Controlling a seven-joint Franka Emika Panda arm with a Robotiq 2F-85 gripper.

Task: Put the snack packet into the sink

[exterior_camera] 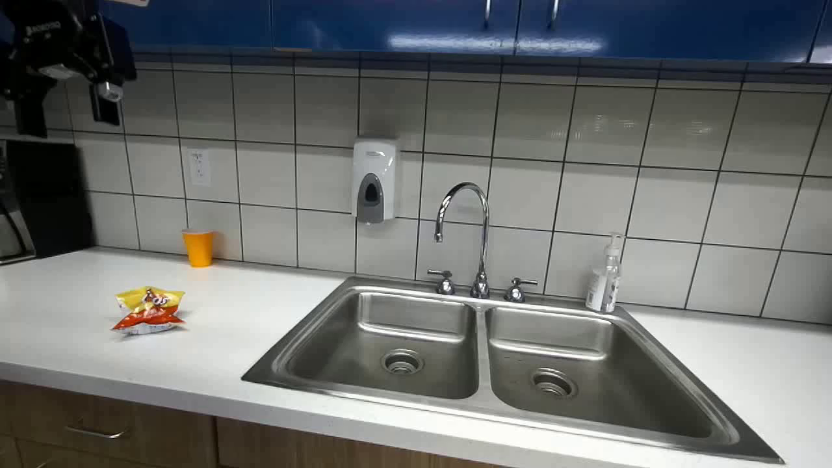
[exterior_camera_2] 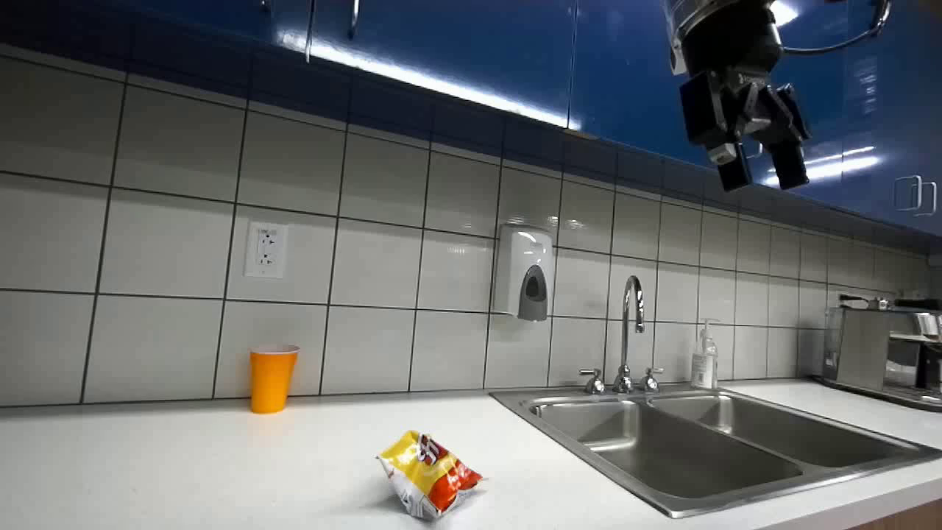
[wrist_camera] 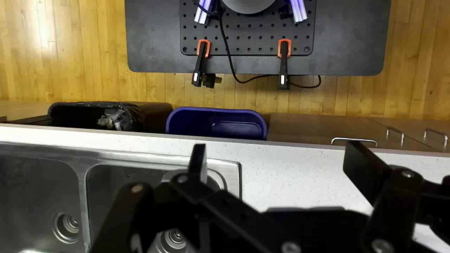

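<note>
The snack packet is crinkly, yellow, red and white, and lies on the white counter beside the sink in both exterior views: the packet (exterior_camera: pixel 149 310) and the packet (exterior_camera_2: pixel 429 475). It does not show in the wrist view. The stainless double sink (exterior_camera: pixel 482 364) shows in both exterior views, its front rim (exterior_camera_2: pixel 743 492) included. Its corner rim (wrist_camera: pixel 228 168) shows in the wrist view, partly hidden by my gripper. My gripper (exterior_camera: pixel 69 117) hangs high above the counter, well away from the packet; it also shows in an exterior view (exterior_camera_2: pixel 763 175). In the wrist view my fingers (wrist_camera: pixel 277 165) are wide apart with nothing between them.
An orange cup (exterior_camera: pixel 199 248) stands against the tiled wall. A chrome faucet (exterior_camera: pixel 481 240) and a soap bottle (exterior_camera: pixel 604 279) stand behind the sink. A wall dispenser (exterior_camera: pixel 375 181) hangs above. Blue cabinets (exterior_camera_2: pixel 441 44) overhang the counter. A purple bin (wrist_camera: pixel 218 123) stands below the counter edge.
</note>
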